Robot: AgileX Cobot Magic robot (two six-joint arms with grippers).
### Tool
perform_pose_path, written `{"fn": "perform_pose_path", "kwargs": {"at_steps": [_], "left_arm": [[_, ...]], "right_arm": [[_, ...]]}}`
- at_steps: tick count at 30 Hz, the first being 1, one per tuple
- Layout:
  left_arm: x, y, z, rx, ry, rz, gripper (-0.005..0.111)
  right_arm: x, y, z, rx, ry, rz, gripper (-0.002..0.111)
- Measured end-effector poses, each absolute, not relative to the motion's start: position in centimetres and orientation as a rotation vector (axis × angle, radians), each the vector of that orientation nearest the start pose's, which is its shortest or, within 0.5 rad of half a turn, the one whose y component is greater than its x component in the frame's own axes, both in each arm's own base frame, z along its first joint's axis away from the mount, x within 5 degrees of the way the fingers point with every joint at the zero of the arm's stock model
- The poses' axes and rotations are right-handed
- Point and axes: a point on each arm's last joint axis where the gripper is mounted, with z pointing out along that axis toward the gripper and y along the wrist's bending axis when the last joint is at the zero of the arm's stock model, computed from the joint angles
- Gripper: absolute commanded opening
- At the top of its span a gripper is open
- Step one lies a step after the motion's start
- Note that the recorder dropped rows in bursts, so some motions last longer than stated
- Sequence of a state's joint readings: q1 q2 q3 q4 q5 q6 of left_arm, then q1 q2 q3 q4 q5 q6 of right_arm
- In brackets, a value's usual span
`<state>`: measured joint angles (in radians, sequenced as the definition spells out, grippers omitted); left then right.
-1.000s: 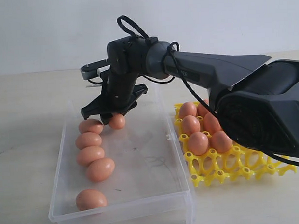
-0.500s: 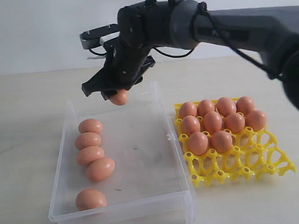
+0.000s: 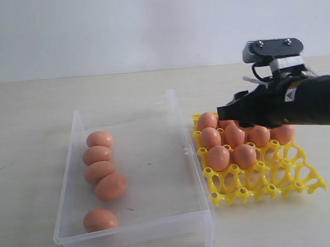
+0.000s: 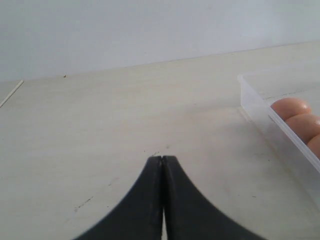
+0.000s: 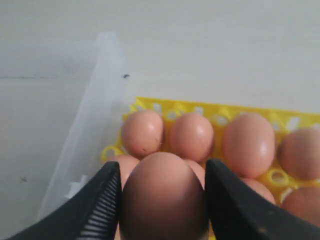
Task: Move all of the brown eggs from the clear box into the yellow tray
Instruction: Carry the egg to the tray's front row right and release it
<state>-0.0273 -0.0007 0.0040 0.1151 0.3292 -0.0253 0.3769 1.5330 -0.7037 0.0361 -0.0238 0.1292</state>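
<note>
While the exterior view shows the right hand [image 3: 227, 111] only as a dark shape over the back rows of the yellow tray [image 3: 264, 180], with its load hidden behind the fingers, the right wrist view settles the matter. There the two ribbed fingers [image 5: 102, 200] press on either side of a held egg [image 5: 164, 200], which hangs above the tray. Below the egg, that view shows a row of four seated eggs along one yellow rim.

Only the left wrist view shows the left hand [image 4: 162, 162]. Its fingers are pressed together with nothing between them, well above the pale surface [image 3: 34, 117] to the left of the clear box [image 3: 155, 156].

From the exterior, five brown eggs [image 3: 99, 171] lie in a line along the box's left wall. The rest of the box floor is bare across to the right wall. That wall stands just beside the tray's left edge, a narrow gap apart. The tray's back rows are filled, while the front row of cups stands open and the row behind it holds two eggs at its left. Wide surface lies to the left of the box and behind it.
</note>
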Motion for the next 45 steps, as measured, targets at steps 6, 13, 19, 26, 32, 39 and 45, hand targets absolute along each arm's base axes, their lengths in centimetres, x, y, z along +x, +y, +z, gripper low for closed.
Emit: {"fn": "perform_pose_path", "kwargs": {"at_steps": [6, 13, 19, 26, 32, 39, 45], "left_arm": [[5.4, 0.2, 18.2, 0.074, 1.813, 0.074, 0.0], [5.4, 0.2, 18.2, 0.074, 1.813, 0.074, 0.0], [5.4, 0.2, 18.2, 0.074, 1.813, 0.074, 0.0], [5.4, 0.2, 18.2, 0.074, 1.813, 0.074, 0.0], [5.4, 0.2, 18.2, 0.074, 1.813, 0.074, 0.0], [5.4, 0.2, 18.2, 0.074, 1.813, 0.074, 0.0], [5.4, 0.2, 18.2, 0.074, 1.813, 0.074, 0.0]], "right_arm": [[26.2, 8.9, 17.1, -0.157, 2.342, 0.254, 0.0], [25.8, 8.7, 16.7, -0.127, 2.286, 0.268, 0.0], [25.5, 8.5, 16.5, -0.161, 2.244, 0.249, 0.0], [25.3, 7.6, 16.0, -0.138, 2.238, 0.218, 0.0], [25.3, 7.2, 16.0, -0.116, 2.241, 0.212, 0.0], [25.3, 7.2, 15.9, -0.116, 2.245, 0.212, 0.0], [25.3, 7.2, 15.9, -0.116, 2.247, 0.211, 0.013]]}}
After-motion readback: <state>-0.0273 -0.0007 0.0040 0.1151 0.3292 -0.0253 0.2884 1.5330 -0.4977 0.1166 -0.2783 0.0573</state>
